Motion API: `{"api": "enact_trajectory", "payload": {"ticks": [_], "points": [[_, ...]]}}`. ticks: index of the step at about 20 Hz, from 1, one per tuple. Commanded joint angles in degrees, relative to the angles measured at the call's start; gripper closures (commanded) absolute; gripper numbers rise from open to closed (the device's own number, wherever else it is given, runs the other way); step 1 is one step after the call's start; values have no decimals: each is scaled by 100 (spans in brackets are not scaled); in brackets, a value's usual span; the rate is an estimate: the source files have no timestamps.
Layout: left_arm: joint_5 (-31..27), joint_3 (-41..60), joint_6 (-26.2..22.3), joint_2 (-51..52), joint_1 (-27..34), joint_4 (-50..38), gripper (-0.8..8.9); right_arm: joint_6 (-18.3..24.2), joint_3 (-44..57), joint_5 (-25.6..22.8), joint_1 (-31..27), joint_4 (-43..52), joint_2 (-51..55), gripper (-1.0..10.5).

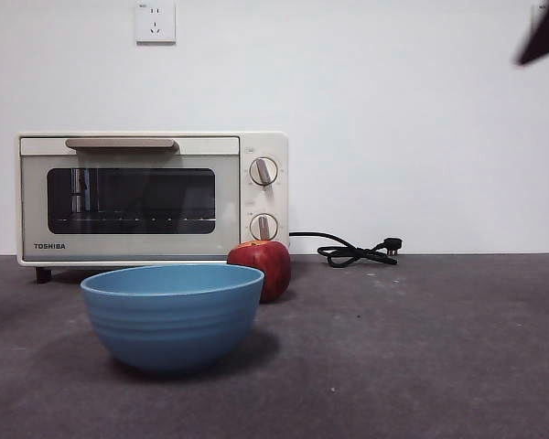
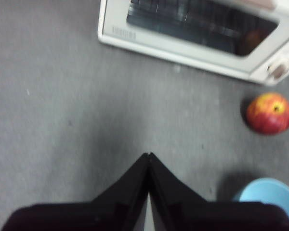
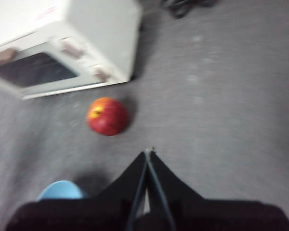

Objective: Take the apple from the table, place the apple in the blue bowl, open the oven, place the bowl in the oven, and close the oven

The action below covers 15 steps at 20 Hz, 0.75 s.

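A red apple [image 1: 263,265] with a yellowish patch rests on the dark grey table [image 1: 421,347], just behind the right side of the blue bowl [image 1: 172,314] and in front of the oven's knob panel. The cream Toshiba oven [image 1: 152,198] stands at the back left with its door closed. Both wrist views show the apple [image 2: 269,113] [image 3: 107,116] lying free, with the bowl [image 2: 272,193] [image 3: 60,190] cut off at the edge. My left gripper [image 2: 148,156] hangs shut above bare table, left of the bowl. My right gripper [image 3: 148,153] is shut, high above the table right of the apple.
The oven's black cord and plug [image 1: 359,251] lie on the table to the right of the oven, by the white wall. A wall socket [image 1: 156,22] sits above the oven. A black arm tip [image 1: 544,37] shows at the top right corner.
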<state>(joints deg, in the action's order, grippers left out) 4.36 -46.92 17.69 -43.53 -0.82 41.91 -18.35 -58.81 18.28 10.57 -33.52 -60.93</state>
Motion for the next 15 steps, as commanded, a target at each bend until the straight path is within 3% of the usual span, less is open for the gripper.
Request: {"api": "enact_trajectory", "payload": {"ticks": [1, 5, 10, 15], "points": [[417, -46, -293, -190, -20, 87, 818, 175, -603, 9, 520, -111, -767, 954], [1008, -46, -382, -407, -26, 216, 818, 214, -1637, -205, 1196, -549, -1912, 944], [1388, -46, -614, -525, -37, 435, 818, 527, -3689, -883, 1947, -1558, -3928, 839], [1384, -46, -785, -525, -42, 522, 818, 551, -5141, -1410, 2319, -2190, -5333, 453]]}}
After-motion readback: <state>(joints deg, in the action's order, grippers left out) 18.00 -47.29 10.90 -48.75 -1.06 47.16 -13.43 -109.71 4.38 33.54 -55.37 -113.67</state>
